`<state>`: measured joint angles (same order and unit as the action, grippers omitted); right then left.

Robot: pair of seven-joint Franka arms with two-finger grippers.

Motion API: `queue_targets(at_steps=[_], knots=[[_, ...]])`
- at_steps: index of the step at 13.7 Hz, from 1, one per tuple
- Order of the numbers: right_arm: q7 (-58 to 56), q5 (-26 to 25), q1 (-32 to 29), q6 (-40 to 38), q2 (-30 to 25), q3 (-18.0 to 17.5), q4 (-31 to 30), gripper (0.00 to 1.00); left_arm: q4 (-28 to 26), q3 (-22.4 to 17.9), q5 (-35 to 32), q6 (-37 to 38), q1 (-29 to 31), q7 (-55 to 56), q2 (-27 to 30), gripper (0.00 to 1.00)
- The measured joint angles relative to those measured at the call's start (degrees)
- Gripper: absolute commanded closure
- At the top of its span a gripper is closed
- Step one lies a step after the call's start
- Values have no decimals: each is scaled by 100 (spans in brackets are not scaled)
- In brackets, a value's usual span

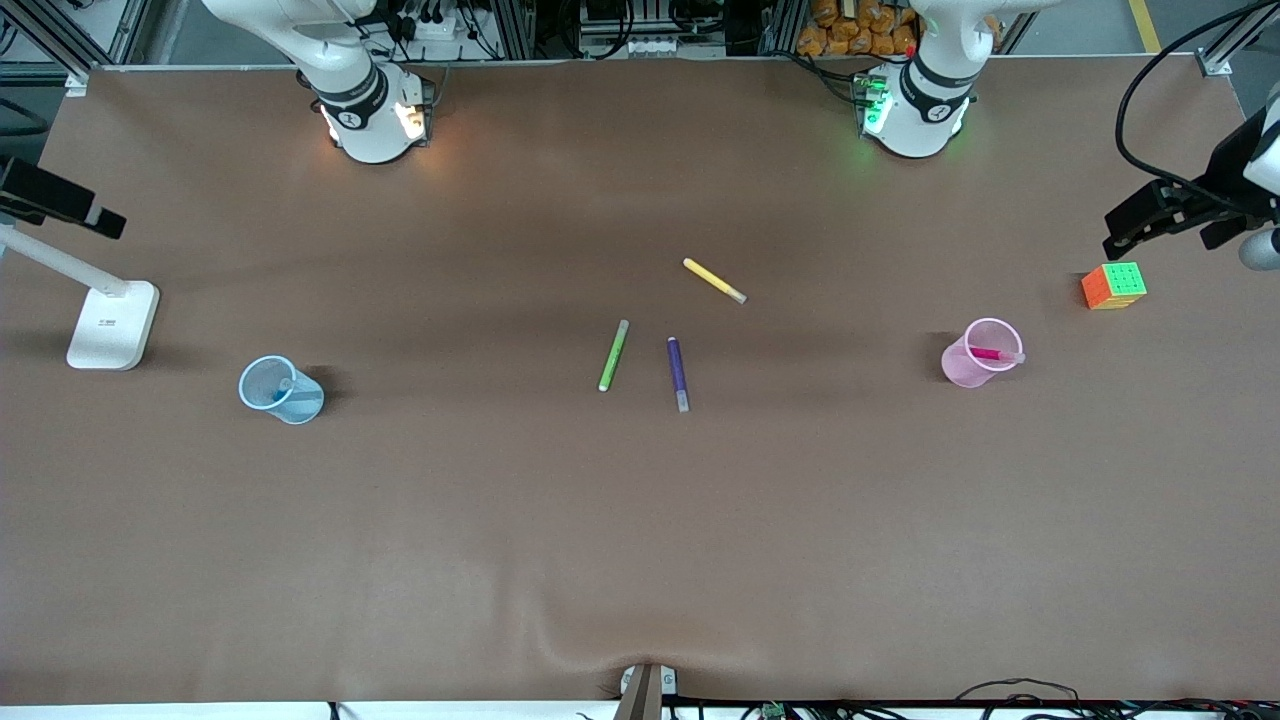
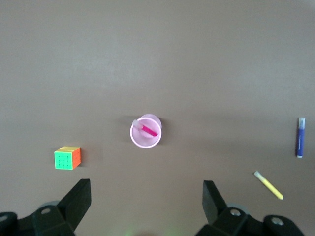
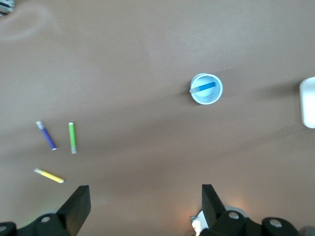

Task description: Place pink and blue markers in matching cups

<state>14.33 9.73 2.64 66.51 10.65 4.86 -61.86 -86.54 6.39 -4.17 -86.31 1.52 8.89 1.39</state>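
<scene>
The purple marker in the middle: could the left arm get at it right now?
Probably yes. The purple marker lies flat and apart from the green marker, nothing covers it, and the left gripper is open and empty.

The pink cup [image 1: 981, 352] and blue cup [image 1: 280, 390] look like thin translucent plastic with a slight gloss. The table [image 1: 500, 520] wears a matt brown covering (rippled at its near edge). The cube [image 1: 1114, 285] shows smooth, bright plastic faces.

Blue marker [image 1: 281, 392] dim inside blue cup [image 1: 281, 390], white lamp base [image 3: 308, 102] cut by edge
</scene>
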Motion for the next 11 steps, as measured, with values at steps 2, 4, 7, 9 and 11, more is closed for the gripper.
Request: queue_targets(at_steps=[2,4,7,9,11], knots=[[-20,-291,-6,527,-388,-349,-701,0,-285,-208,2,2,-196,-158,213,0],[-383,-376,-13,985,-954,-431,-1573,0,-645,-277,7,-3,-301,-209,492,0],[-1225,-413,-107,1064,-1470,-243,-2266,0,-1065,-402,7,-29,-469,-209,893,0],[-1387,-413,-138,1073,-1509,-161,-2369,0,-1148,-418,7,-36,-470,-209,969,0],[-1408,-413,-138,1101,-1507,-106,-2399,0,-1166,-414,8,-55,-479,-209,966,0]])
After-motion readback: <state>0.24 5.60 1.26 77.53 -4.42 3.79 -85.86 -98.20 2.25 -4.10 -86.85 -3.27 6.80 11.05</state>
